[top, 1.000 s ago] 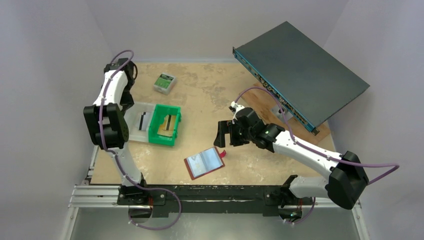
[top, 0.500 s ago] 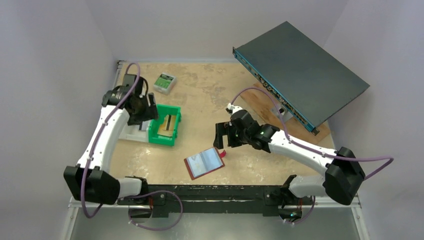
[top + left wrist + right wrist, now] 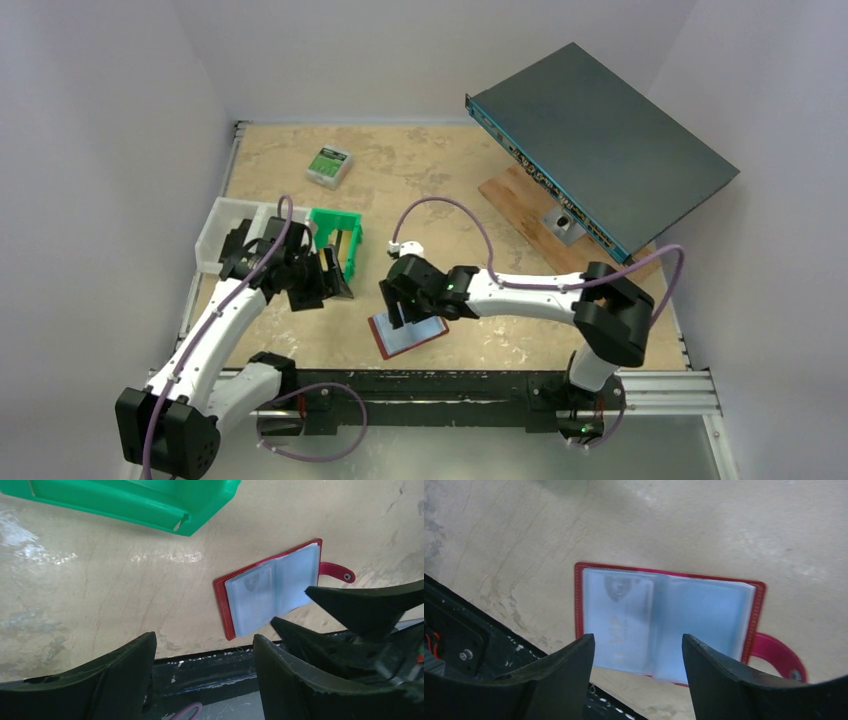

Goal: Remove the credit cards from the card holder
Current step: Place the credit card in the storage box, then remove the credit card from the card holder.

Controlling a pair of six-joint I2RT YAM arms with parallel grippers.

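The red card holder (image 3: 760, 611) lies open and flat on the table near the front edge, its pale blue pockets facing up and its snap tab (image 3: 778, 654) sticking out. One of the credit cards (image 3: 620, 611) shows faintly through the left pocket. My right gripper (image 3: 639, 639) hangs open just above the holder (image 3: 420, 338), fingers straddling its middle fold, nothing between them. My left gripper (image 3: 205, 637) is open and empty, to the left of the holder (image 3: 222, 602) and apart from it. In the top view the right gripper (image 3: 403, 312) covers part of the holder, and the left gripper (image 3: 330, 285) sits beside the green bin.
A green bin (image 3: 335, 245) stands left of centre with a clear tray (image 3: 222, 228) behind my left arm. A small green-and-white box (image 3: 329, 165) lies at the back. A dark flat device (image 3: 600, 140) leans on a wooden block (image 3: 515, 195) at the right. The black front rail (image 3: 440, 380) runs just below the holder.
My left arm swung from the back left forward, past the green bin. My right arm moved left and down over the card holder, its jaws narrowing somewhat.
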